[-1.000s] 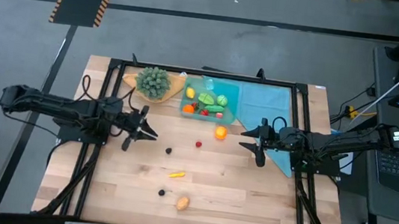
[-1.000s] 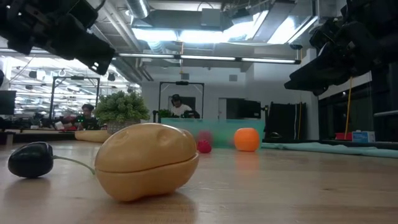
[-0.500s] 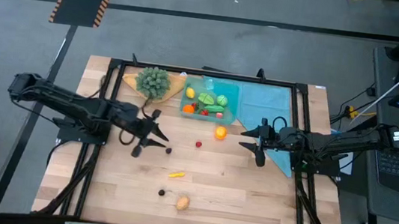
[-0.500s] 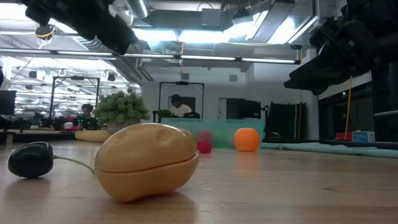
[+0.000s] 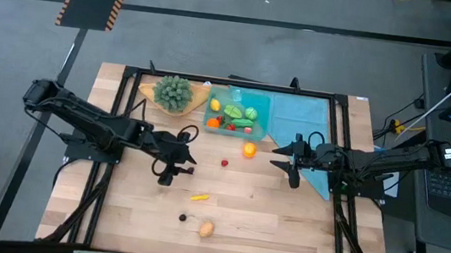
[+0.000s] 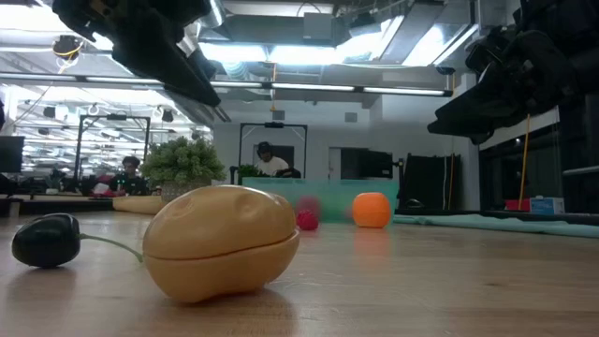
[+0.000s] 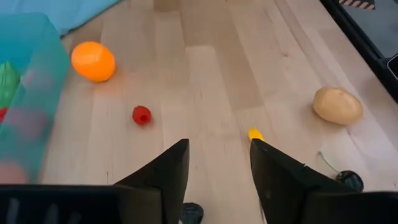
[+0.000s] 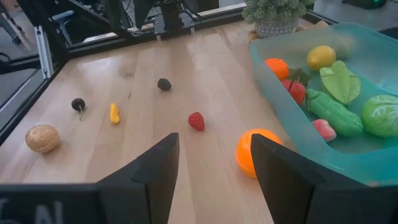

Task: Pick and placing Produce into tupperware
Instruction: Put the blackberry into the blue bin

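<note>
The left gripper hangs with its fingers apart and empty over a small dark berry, which shows between the fingertips in its wrist view. The berry is judged light, hard and bumpy, so it could roll or squirt out; a pinch across its middle suits it best. The tupperware sits at the far side, already holding several pieces. Loose on the table are a strawberry, an orange, a yellow piece, a potato and a second dark berry. The right gripper waits open and empty near the orange. Nothing blocks the way; the plant stands left of the tupperware.
</note>
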Action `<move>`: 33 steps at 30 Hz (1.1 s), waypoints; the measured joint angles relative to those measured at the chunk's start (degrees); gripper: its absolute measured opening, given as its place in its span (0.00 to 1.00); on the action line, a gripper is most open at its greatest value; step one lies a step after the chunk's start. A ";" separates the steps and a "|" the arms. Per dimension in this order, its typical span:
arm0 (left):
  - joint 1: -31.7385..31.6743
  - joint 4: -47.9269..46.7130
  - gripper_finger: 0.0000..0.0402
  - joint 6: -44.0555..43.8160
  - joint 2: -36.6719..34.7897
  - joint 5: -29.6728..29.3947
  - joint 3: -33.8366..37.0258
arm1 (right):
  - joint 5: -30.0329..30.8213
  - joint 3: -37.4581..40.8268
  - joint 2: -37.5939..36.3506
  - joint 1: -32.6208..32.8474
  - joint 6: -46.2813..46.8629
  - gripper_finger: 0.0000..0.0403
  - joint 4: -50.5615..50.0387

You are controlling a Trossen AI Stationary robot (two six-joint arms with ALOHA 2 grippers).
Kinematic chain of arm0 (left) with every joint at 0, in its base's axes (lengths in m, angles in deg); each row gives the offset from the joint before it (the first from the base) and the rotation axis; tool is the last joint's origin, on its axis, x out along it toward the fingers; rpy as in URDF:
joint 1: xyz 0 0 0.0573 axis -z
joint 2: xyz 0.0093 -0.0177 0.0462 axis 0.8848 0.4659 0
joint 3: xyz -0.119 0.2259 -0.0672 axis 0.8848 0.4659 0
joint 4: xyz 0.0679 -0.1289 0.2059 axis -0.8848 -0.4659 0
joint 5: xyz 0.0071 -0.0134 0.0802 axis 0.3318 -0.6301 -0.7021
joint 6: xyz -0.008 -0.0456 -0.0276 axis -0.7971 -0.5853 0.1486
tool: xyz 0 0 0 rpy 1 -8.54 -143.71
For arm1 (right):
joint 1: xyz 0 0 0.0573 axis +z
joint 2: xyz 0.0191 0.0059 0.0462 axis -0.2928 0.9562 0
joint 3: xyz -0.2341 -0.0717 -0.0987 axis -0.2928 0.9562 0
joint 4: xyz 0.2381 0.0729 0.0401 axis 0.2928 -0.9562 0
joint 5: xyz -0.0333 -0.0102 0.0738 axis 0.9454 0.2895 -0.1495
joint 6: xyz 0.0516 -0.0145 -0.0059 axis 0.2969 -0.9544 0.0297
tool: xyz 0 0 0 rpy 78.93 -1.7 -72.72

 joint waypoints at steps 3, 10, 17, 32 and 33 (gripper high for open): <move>0.00 -0.15 0.44 -0.35 0.10 -0.06 0.00 | 0.00 0.00 0.00 -0.01 0.00 0.50 -0.03; 0.00 -4.06 0.45 -2.81 0.35 -6.86 -0.02 | 0.00 0.00 0.00 -0.01 0.00 0.50 -0.05; 0.00 -6.47 0.45 -6.47 4.48 -8.11 0.00 | -0.02 0.00 0.00 -0.02 0.00 0.50 -0.06; 0.22 -6.40 0.45 -13.71 13.51 -8.09 0.00 | -0.02 0.00 0.00 0.00 0.02 0.50 -0.09; 0.22 -6.47 0.45 -13.74 13.51 -8.09 0.00 | -0.02 0.00 0.00 0.00 0.00 0.50 -0.09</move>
